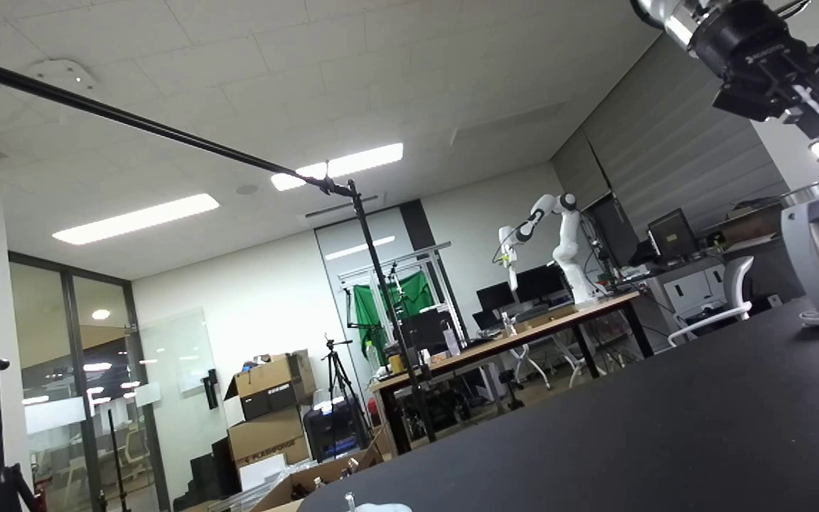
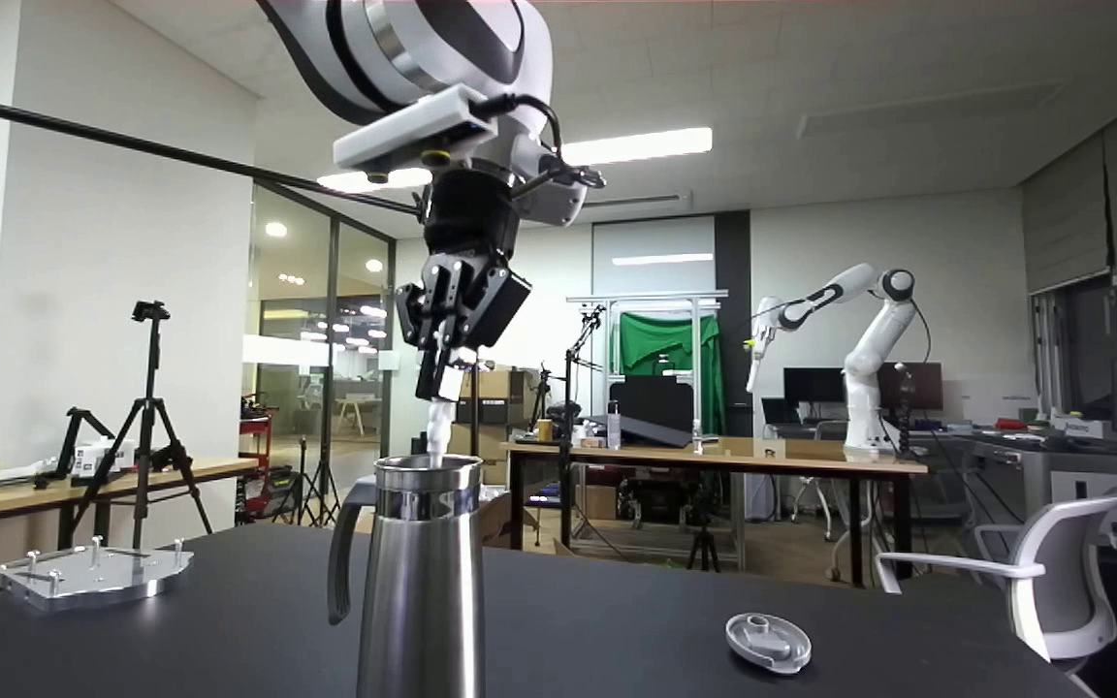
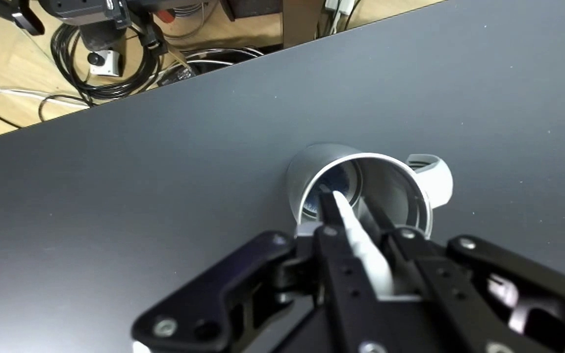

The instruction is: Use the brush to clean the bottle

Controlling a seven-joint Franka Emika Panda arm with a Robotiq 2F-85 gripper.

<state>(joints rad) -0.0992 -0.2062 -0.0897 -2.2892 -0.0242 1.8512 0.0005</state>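
The gripper [image 3: 352, 215] pinches the brush [image 3: 368, 257] by its white handle, the two fingers parted only by the handle's thickness. In an exterior view the fingertips sit just above the mouth of the bottle [image 2: 423, 601], clear of its rim, and the brush runs down from them into the bottle. The bottle stands upright on the dark table [image 2: 617, 616]. A lid [image 2: 769, 642] lies apart from it, on the side across from the bottle's handle [image 2: 339, 567]; a metal plate with posts [image 2: 88, 579] lies well apart on the handle's side.

The bottle's wall hides the brush's lower end in an exterior view. From the wrist, blue bristles [image 3: 339, 179] show deep inside the bottle, partly covered by the fingers; whether they touch its base cannot be told. Both exterior views cut off the bottle's foot.

Far beyond the bottle, a cardboard box [image 1: 264, 434] reads "FLASHFORGE". Pale lettering on the gripper's black body is too small to read surely.
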